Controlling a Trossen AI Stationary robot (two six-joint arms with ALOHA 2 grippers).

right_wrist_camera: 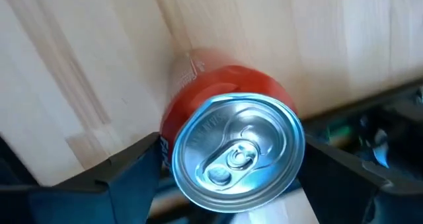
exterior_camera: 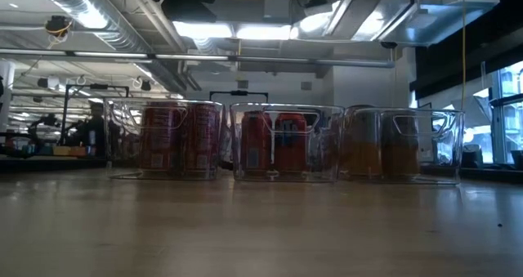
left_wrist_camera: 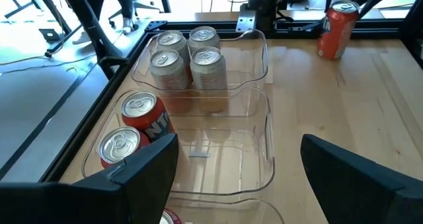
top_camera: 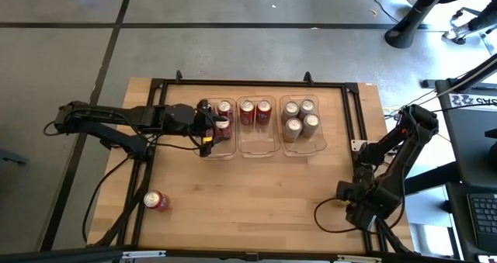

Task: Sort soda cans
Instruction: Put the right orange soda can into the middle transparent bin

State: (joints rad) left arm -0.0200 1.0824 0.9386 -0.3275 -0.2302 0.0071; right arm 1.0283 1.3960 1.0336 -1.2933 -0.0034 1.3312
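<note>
Front of the surface (top_camera: 256, 201), left side: a stray red can (top_camera: 157, 201) stands upright, long axis vertical, well apart from both arms, with the left arm nearer. Front right: the right gripper (right_wrist_camera: 231, 168) sits over an upright red can (right_wrist_camera: 231, 145), long axis pointing up between the jaws; one jaw stands on each side, but I cannot tell if they pinch. The high view hides this can under the arm — the left wrist view shows it standing (left_wrist_camera: 337, 27). Farther back, the left gripper (left_wrist_camera: 238, 178) hangs over the left tray (top_camera: 231, 153), jaws spread, empty. Beyond it are the middle tray's red pair (left_wrist_camera: 135, 121), then four gold cans (left_wrist_camera: 188, 65). The low view shows filled trays and, at the top edge, the left gripper's dark fingers.
</note>
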